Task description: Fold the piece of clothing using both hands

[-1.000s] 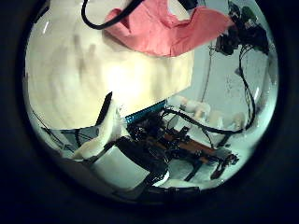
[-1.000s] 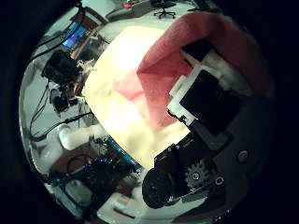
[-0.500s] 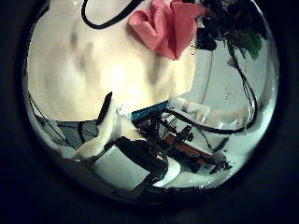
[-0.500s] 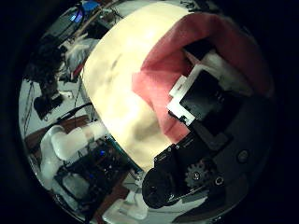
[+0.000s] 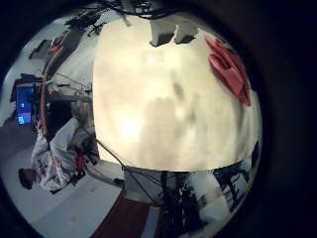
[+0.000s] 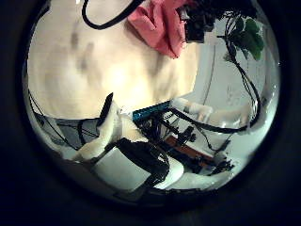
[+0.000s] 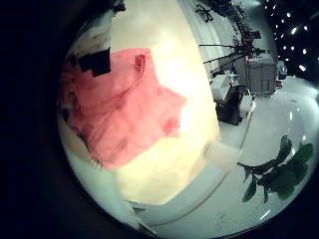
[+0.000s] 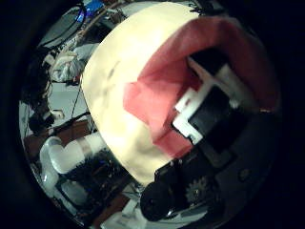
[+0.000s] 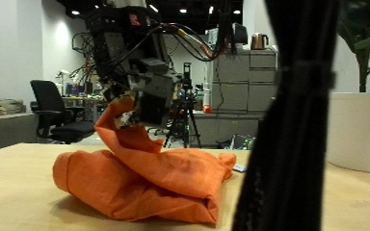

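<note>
An orange piece of clothing [image 9: 146, 178] lies bunched on the pale wooden table [image 9: 18, 192]. One corner is lifted above the heap by my right hand [image 9: 145, 82], whose fingers are curled on the cloth. In the right thumb side view the fingers [image 8: 210, 105] sit in a fold of the clothing [image 8: 157, 86], close to the palm. The right little finger side view shows the clothing [image 7: 125, 105] spread below on the table [image 7: 189, 60]. My left hand [image 6: 118, 155] is high over the table [image 6: 75, 66], far from the clothing [image 6: 160, 24], with relaxed fingers holding nothing. The clothing [image 5: 230, 69] lies by the table's edge.
A black upright part [image 9: 294, 115] stands close in the foreground beside the heap. Behind it is a white plant pot [image 9: 358, 130]. An office chair [image 9: 50, 101] and cabinets [image 9: 243, 82] stand beyond the table.
The clothing has shrunk toward the edge of the left thumb side view, as my right hand has moved it. The cloth has bunched more around my right hand's fingers.
</note>
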You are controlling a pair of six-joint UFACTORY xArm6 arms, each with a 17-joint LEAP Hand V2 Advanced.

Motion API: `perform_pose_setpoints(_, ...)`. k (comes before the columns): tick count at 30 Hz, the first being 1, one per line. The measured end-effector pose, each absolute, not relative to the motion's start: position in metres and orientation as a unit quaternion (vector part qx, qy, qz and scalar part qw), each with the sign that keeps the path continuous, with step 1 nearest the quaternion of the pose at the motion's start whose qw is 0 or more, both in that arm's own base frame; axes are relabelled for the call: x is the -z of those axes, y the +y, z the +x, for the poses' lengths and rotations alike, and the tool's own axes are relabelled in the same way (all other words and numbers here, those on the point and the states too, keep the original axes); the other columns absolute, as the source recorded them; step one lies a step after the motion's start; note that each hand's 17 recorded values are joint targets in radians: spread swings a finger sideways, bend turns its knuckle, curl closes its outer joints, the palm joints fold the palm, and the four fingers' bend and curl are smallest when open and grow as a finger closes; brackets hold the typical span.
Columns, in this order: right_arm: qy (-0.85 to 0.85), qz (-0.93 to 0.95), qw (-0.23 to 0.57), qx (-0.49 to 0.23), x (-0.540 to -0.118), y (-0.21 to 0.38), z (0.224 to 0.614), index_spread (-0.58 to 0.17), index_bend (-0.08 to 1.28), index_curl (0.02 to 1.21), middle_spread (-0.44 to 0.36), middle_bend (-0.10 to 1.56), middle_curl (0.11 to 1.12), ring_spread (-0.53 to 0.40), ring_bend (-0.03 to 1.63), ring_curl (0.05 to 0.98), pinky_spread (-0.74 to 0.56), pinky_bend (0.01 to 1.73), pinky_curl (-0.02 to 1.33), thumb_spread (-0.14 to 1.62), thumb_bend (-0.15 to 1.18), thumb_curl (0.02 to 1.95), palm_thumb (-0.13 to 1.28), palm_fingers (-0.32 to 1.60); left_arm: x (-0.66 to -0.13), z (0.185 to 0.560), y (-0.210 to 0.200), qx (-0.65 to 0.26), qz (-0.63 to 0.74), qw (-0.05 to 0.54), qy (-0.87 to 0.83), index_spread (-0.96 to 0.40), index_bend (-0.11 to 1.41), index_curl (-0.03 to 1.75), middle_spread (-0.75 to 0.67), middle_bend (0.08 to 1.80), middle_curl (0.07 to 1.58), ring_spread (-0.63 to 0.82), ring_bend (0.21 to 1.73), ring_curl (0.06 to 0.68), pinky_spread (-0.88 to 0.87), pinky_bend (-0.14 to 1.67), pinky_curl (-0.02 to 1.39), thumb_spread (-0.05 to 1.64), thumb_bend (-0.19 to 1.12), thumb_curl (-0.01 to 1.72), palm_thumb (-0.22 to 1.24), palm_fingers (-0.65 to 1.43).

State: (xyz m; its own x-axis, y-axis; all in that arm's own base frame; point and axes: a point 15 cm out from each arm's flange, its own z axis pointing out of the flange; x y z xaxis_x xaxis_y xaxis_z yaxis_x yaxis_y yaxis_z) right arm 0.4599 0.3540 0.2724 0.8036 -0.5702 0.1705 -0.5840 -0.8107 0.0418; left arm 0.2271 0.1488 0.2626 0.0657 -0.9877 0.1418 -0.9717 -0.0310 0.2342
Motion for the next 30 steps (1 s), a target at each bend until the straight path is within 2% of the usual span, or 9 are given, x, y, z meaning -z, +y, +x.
perform_pose_setpoints(2, -0.306, 0.949, 0.041, -0.068, -0.278, 0.346, 0.462, -0.345, 0.44, 0.66, -0.153, 0.88, 0.62, -0.273, 1.24, 0.561, -0.36, 1.02, 0.62, 1.14, -0.04, 0.75, 0.79, 0.02, -0.263, 0.227, 0.148, 0.03, 0.716, 0.135, -0.684, 0.02, 0.17, 0.33, 0.38, 0.17, 0.23, 0.6, 0.35, 0.23, 0.55, 0.23, 0.32, 1.08, -0.02, 0.34, 0.6, -0.03)
perform_pose_setpoints(3, -0.304, 0.95, 0.037, -0.064, -0.282, 0.343, 0.462, -0.355, 0.4, 0.61, -0.126, 0.77, 0.57, -0.239, 1.12, 0.51, -0.23, 1.0, 0.61, 1.13, -0.05, 0.72, 0.75, -0.09, -0.263, 0.227, 0.147, 0.03, 0.715, 0.135, -0.685, 0.02, 0.17, 0.33, 0.38, 0.17, 0.23, 0.6, 0.35, 0.23, 0.55, 0.23, 0.32, 1.08, -0.02, 0.34, 0.6, -0.03)
perform_pose_setpoints(4, -0.303, 0.95, 0.036, -0.062, -0.284, 0.342, 0.461, -0.369, 0.37, 0.56, -0.1, 0.66, 0.52, -0.148, 1.0, 0.464, -0.12, 0.99, 0.58, 1.13, -0.05, 0.69, 0.72, -0.17, -0.264, 0.227, 0.147, 0.03, 0.715, 0.134, -0.686, 0.02, 0.17, 0.33, 0.38, 0.17, 0.23, 0.6, 0.35, 0.23, 0.55, 0.23, 0.32, 1.08, -0.02, 0.34, 0.6, -0.03)
perform_pose_setpoints(6, -0.3, 0.951, 0.038, -0.059, -0.293, 0.332, 0.461, -0.389, 0.28, 0.5, -0.017, 0.51, 0.45, -0.004, 0.83, 0.39, 0.06, 0.96, 0.53, 1.11, -0.07, 0.62, 0.62, -0.23, -0.265, 0.227, 0.146, 0.03, 0.715, 0.134, -0.686, 0.01, 0.17, 0.33, 0.38, 0.17, 0.23, 0.6, 0.35, 0.23, 0.55, 0.23, 0.32, 1.08, -0.02, 0.34, 0.6, -0.03)
perform_pose_setpoints(10, -0.302, 0.951, 0.032, -0.063, -0.315, 0.317, 0.462, -0.428, 0.15, 0.41, 0.05, 0.31, 0.37, 0.149, 0.61, 0.295, 0.3, 0.83, 0.45, 1.06, -0.08, 0.5, 0.41, -0.21, -0.266, 0.229, 0.143, 0.032, 0.712, 0.132, -0.689, 0.01, 0.17, 0.33, 0.38, 0.17, 0.23, 0.6, 0.35, 0.23, 0.55, 0.23, 0.32, 1.08, -0.02, 0.34, 0.6, -0.03)
perform_pose_setpoints(15, -0.325, 0.942, 0.011, -0.078, -0.355, 0.286, 0.47, -0.422, 0.11, 0.33, 0.09, 0.22, 0.34, 0.217, 0.51, 0.255, 0.4, 0.73, 0.39, 1.0, -0.06, 0.42, 0.29, -0.16, -0.269, 0.233, 0.138, 0.032, 0.709, 0.129, -0.692, 0.01, 0.17, 0.33, 0.38, 0.17, 0.23, 0.6, 0.35, 0.23, 0.55, 0.23, 0.32, 1.08, -0.02, 0.34, 0.59, -0.03)
perform_pose_setpoints(21, -0.369, 0.925, 0.0, -0.087, -0.414, 0.218, 0.455, -0.404, 0.11, 0.26, 0.108, 0.18, 0.32, 0.244, 0.44, 0.234, 0.43, 0.65, 0.34, 0.96, -0.04, 0.37, 0.26, -0.12, -0.278, 0.245, 0.12, 0.034, 0.693, 0.12, -0.71, 0.01, 0.17, 0.33, 0.38, 0.17, 0.23, 0.6, 0.35, 0.23, 0.55, 0.23, 0.32, 1.08, -0.02, 0.34, 0.59, -0.03)
perform_pose_setpoints(25, -0.397, 0.912, -0.014, -0.102, -0.449, 0.171, 0.433, -0.389, 0.13, 0.23, 0.111, 0.17, 0.3, 0.248, 0.43, 0.233, 0.43, 0.62, 0.33, 0.96, -0.03, 0.35, 0.26, -0.09, -0.29, 0.257, 0.098, 0.035, 0.672, 0.109, -0.731, 0.01, 0.18, 0.33, 0.37, 0.17, 0.23, 0.6, 0.35, 0.23, 0.55, 0.23, 0.32, 1.08, -0.02, 0.34, 0.59, -0.03)
perform_pose_setpoints(30, -0.443, 0.89, -0.01, -0.105, -0.462, 0.101, 0.391, -0.38, 0.14, 0.22, 0.101, 0.17, 0.29, 0.239, 0.42, 0.236, 0.43, 0.6, 0.31, 0.95, -0.03, 0.33, 0.26, -0.05, -0.303, 0.263, 0.061, 0.037, 0.647, 0.101, -0.755, 0.02, 0.17, 0.33, 0.36, 0.17, 0.23, 0.6, 0.34, 0.229, 0.55, 0.23, 0.32, 1.08, -0.02, 0.34, 0.59, -0.02)
